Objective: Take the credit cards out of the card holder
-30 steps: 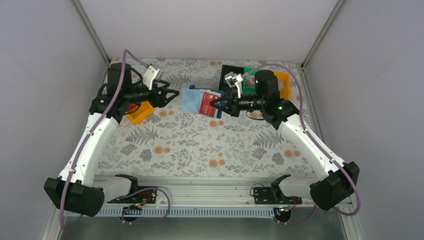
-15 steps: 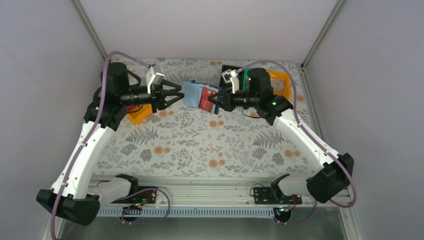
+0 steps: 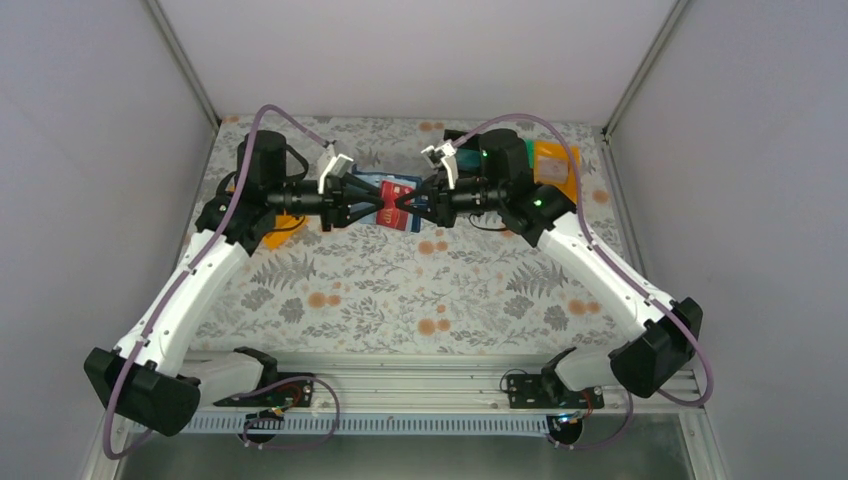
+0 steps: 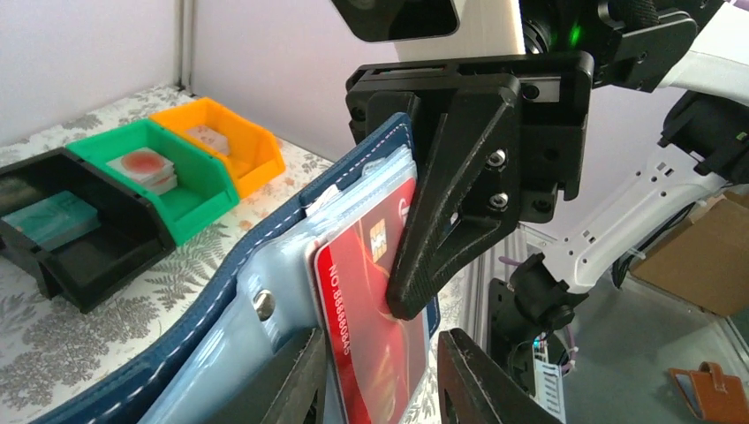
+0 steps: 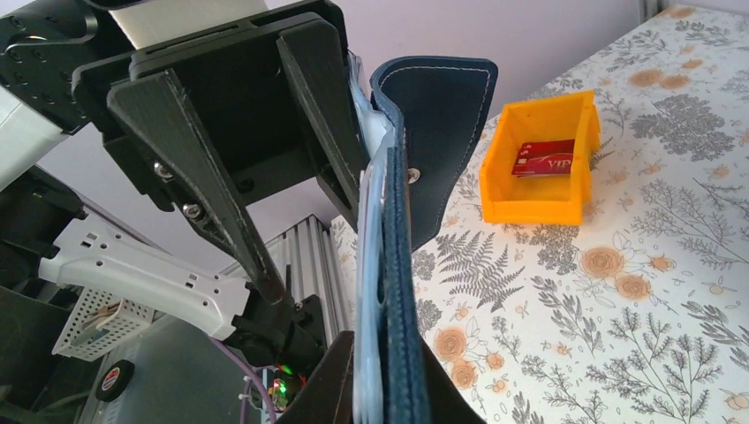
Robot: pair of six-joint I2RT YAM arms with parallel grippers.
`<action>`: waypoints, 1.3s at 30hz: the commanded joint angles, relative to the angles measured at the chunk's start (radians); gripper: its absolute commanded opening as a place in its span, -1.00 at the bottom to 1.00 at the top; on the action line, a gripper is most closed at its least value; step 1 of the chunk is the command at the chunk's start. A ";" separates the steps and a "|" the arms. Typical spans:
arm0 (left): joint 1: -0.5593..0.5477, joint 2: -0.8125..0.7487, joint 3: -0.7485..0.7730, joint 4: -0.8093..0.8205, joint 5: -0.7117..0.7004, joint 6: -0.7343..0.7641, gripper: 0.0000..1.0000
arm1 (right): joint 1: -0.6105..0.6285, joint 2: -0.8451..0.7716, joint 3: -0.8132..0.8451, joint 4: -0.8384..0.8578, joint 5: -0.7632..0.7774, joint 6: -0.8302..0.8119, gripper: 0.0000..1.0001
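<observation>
We see the card holder (image 5: 433,132) held up off the worktop (image 5: 671,291), partly hidden from above by both hands. The right hand (image 5: 382,393) is clamped on its edge. The left hand (image 4: 380,375) straddles the red card (image 4: 371,300), but we can't tell if it's actually gripping. The black bin (image 4: 88,265) has teal cards (image 4: 49,216) in it, and the orange bin (image 5: 530,203) has a red VIP card (image 5: 556,159).

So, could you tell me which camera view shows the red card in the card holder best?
The left wrist view: the red card faces the lens, chip and printed digits visible. The top external view shows only a small red patch; the right wrist view sees the card holder edge-on, hiding it.
</observation>
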 commanded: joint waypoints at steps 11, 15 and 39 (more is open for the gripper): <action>-0.022 -0.003 -0.038 0.041 0.146 0.017 -0.83 | 0.021 0.063 0.102 0.088 -0.109 -0.052 -0.92; -0.028 0.003 -0.037 0.048 0.215 0.025 -0.81 | 0.021 0.081 0.102 0.083 -0.088 -0.042 -0.92; 0.028 -0.002 -0.089 0.087 0.202 -0.096 -0.95 | 0.013 0.083 0.060 0.136 -0.028 0.022 -0.77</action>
